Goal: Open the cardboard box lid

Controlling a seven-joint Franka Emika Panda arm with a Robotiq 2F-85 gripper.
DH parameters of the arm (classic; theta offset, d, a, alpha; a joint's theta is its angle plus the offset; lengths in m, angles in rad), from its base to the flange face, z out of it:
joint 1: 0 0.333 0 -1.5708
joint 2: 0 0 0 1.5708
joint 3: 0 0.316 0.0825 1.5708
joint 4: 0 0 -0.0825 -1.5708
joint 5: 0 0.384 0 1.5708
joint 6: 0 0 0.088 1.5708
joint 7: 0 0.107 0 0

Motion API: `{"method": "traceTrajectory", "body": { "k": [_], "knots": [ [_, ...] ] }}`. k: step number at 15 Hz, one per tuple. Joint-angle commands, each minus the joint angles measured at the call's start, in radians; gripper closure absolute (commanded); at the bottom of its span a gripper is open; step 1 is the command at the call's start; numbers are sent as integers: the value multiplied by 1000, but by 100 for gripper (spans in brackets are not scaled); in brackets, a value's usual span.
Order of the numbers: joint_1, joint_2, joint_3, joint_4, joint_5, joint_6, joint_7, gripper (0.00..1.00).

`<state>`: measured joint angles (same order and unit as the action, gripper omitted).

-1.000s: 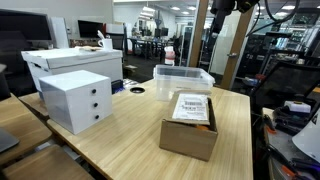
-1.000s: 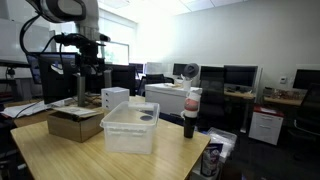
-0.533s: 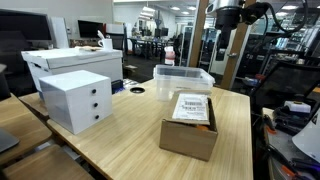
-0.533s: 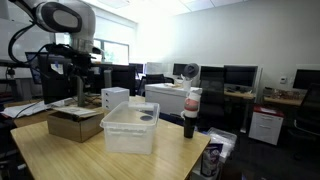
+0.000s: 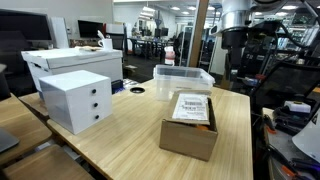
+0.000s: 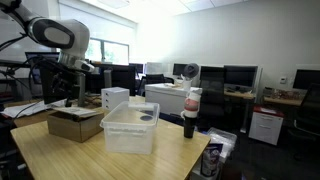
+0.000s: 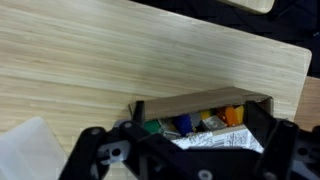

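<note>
The brown corrugated cardboard box is pointed lengthwise at the clear plastic bin, bare counter alongside; the claw is spread open.

- A light wood-grain worktop is seen across most of the view.
- A brown box, open at the top, is shown low in the view, filled with blue, yellow and orange items.
- The black gripper is seen at the bottom edge, jaws spread wide.
- Something white is seen at lower left.

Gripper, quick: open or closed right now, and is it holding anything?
Gripper: open, jaws spread wide in the wrist view, holding nothing, not touching the cardboard box.
</note>
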<state>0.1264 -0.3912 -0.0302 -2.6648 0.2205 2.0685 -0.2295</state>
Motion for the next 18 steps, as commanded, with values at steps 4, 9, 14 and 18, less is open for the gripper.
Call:
{"method": "traceTrajectory", "body": {
  "k": [4, 9, 14, 18],
  "knots": [
    [59, 63, 16, -49, 98, 125, -102, 0],
    [91, 118, 17, -53, 145, 210, -193, 0],
    [82, 143, 19, -60, 151, 238, -212, 4],
    [78, 158, 20, -62, 157, 258, -210, 33]
  ]
}}
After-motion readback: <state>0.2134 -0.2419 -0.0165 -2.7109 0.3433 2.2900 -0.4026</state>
